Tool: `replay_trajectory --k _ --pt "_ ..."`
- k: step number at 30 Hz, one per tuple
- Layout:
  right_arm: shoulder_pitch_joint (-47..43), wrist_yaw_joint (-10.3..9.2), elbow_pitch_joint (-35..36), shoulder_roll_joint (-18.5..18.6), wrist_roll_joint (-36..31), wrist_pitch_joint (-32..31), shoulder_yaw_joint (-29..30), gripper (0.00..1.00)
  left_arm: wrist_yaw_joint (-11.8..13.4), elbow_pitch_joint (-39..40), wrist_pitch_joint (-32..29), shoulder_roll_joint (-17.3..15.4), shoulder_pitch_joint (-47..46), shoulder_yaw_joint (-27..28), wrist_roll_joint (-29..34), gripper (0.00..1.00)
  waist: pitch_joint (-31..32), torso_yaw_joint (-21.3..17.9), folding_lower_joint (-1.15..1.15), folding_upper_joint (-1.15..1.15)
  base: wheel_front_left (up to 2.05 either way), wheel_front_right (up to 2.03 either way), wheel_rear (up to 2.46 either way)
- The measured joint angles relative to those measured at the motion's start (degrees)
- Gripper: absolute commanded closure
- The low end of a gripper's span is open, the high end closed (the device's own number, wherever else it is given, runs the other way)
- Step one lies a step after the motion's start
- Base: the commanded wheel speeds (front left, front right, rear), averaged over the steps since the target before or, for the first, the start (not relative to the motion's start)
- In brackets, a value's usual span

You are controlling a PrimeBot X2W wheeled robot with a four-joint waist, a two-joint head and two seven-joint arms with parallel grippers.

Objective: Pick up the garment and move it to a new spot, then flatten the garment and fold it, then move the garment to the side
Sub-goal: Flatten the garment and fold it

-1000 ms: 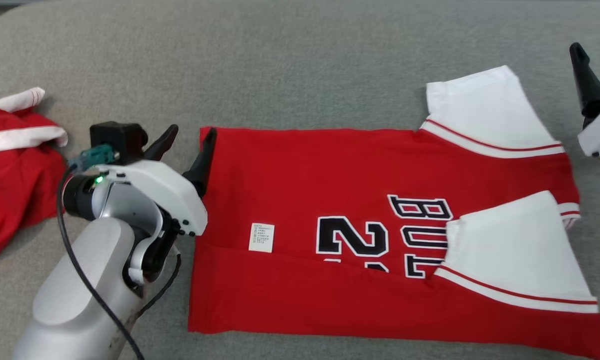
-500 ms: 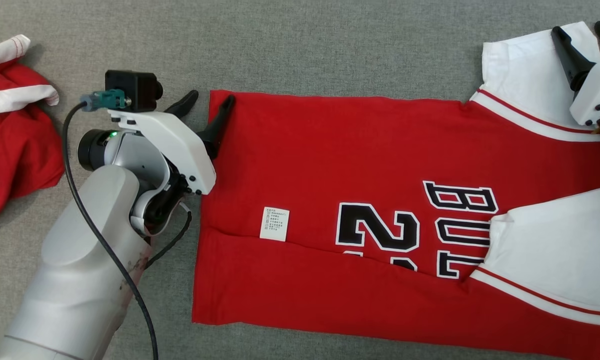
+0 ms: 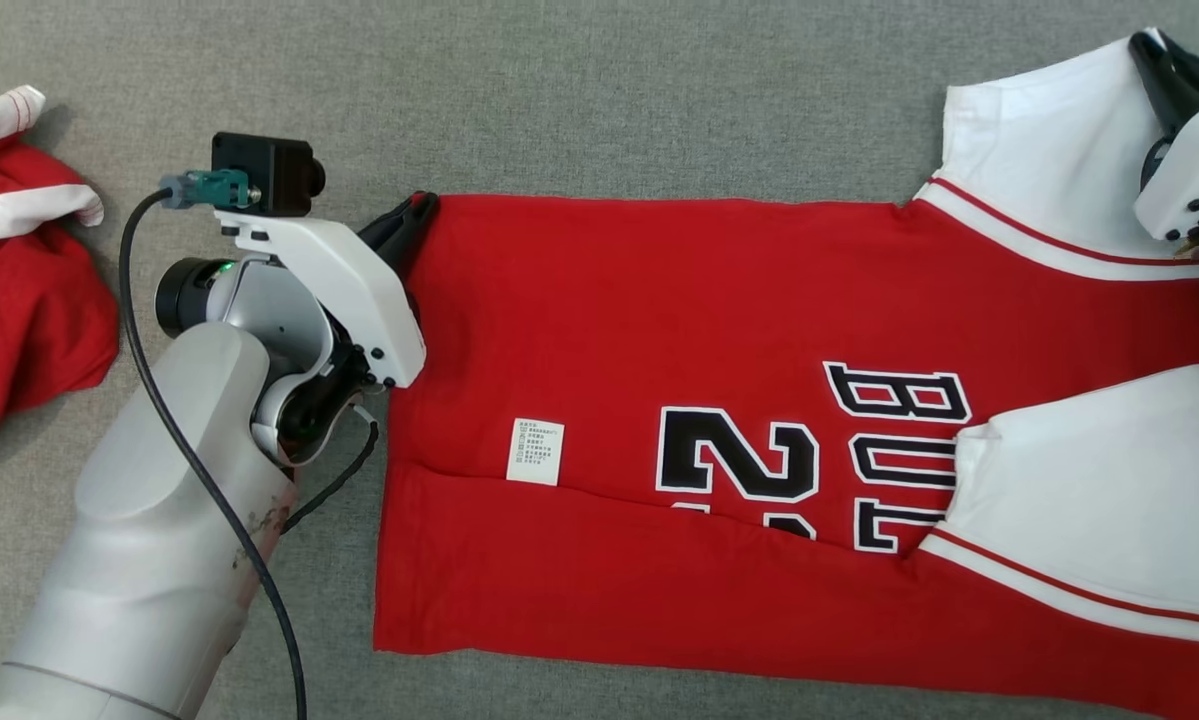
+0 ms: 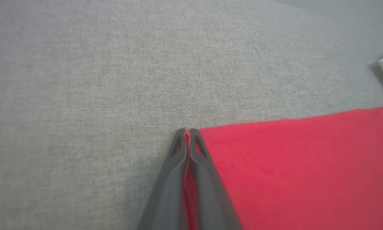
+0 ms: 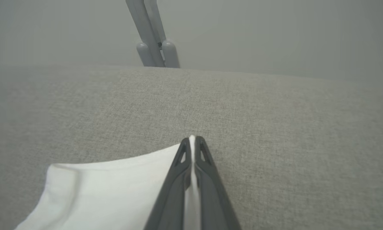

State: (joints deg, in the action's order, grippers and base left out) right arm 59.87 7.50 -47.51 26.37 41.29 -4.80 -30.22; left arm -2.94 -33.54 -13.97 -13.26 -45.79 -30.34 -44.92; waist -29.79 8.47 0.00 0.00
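The garment (image 3: 659,330) is a red jersey with white sleeves and black lettering, spread flat on the grey surface, its near long edge folded over. My left gripper (image 3: 421,206) is shut on the jersey's far hem corner; the left wrist view has red cloth (image 4: 290,166) pinched between the closed fingers (image 4: 197,159) of that gripper (image 4: 187,131). My right gripper (image 3: 1154,48) is shut on the tip of the far white sleeve (image 3: 1039,170). In the right wrist view, white sleeve fabric (image 5: 108,191) runs between that gripper's (image 5: 193,138) closed fingers (image 5: 207,166).
A second red and white garment (image 3: 19,270) lies crumpled at the left edge. The grey fabric surface (image 3: 609,90) stretches beyond the jersey. Pale metal legs (image 5: 153,35) stand past the surface's far edge in the right wrist view.
Both grippers have closed: the left on the red hem corner, the right on the white sleeve tip. The head camera has shifted, so the whole picture moved slightly.
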Motion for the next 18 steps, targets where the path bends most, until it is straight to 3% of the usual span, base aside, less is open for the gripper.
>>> replay_trajectory --k 7,18 --pt "-2.63 0.00 5.95 2.23 5.30 2.76 -2.70 1.00 0.51 3.13 2.18 -1.41 2.19 0.83 -0.02 1.00 2.45 -0.52 0.00 0.00 0.00 0.00 0.00" --pt "-18.24 0.00 25.23 10.89 13.33 5.98 -4.13 1.00 2.97 18.27 1.54 -7.10 13.05 2.20 -1.52 1.00 6.88 -2.62 0.00 0.00 0.00 0.00 0.00"
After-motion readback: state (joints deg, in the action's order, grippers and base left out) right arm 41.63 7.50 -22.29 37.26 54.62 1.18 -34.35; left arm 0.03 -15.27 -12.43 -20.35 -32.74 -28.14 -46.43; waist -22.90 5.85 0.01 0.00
